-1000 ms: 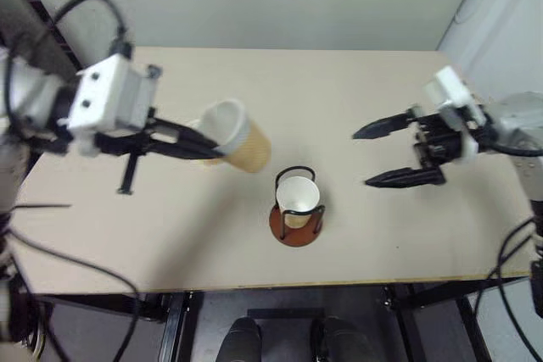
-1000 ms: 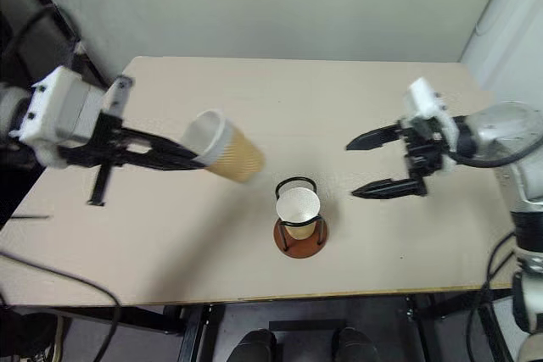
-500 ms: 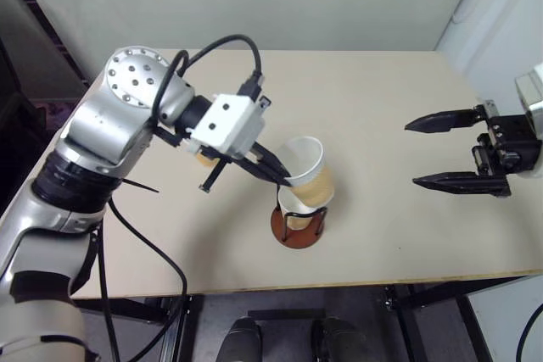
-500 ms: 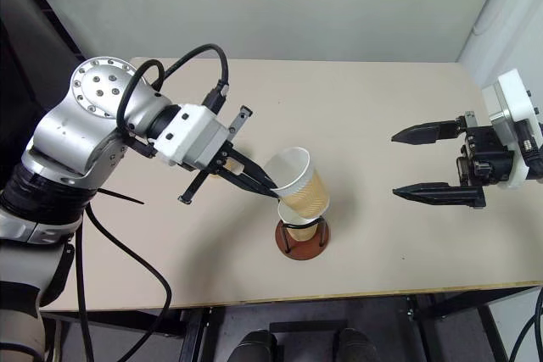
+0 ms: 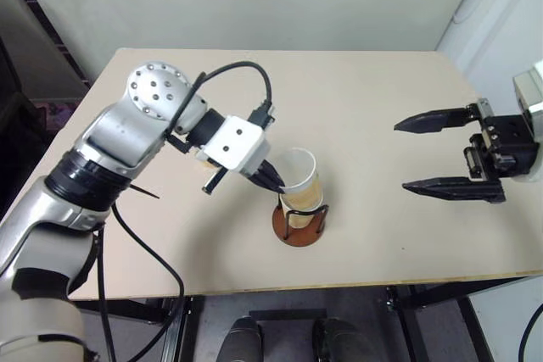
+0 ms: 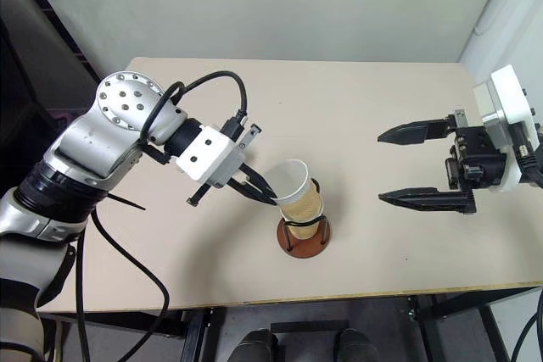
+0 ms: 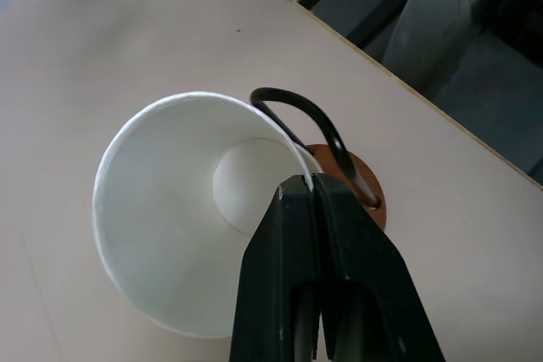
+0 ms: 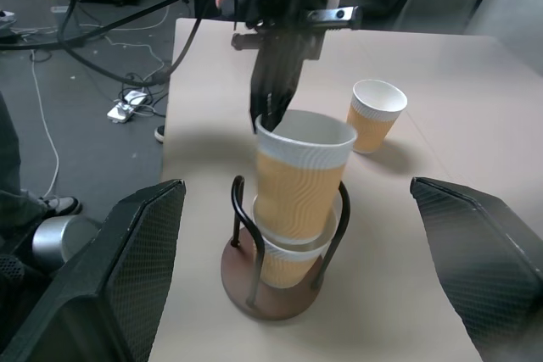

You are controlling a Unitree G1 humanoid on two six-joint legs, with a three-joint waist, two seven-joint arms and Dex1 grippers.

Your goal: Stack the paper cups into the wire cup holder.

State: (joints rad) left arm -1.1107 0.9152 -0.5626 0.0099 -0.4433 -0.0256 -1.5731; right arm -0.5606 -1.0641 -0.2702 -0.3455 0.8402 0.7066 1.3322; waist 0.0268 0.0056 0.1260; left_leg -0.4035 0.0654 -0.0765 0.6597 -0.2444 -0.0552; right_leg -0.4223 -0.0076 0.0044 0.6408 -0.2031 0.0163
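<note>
On the table (image 5: 356,108) my left gripper (image 6: 265,196) pinches the rim of a paper cup (image 8: 302,177), tilted and seemingly part-nested in the cup already inside the wire cup holder (image 8: 276,281). My right gripper (image 5: 434,153) hangs wide, empty. A third cup (image 8: 373,114) stands apart

Even, soft indoor light falls from above; faint shadows lie on the table (image 5: 356,108) under the left arm (image 5: 127,137). Sharp throughout, no glare.
</note>
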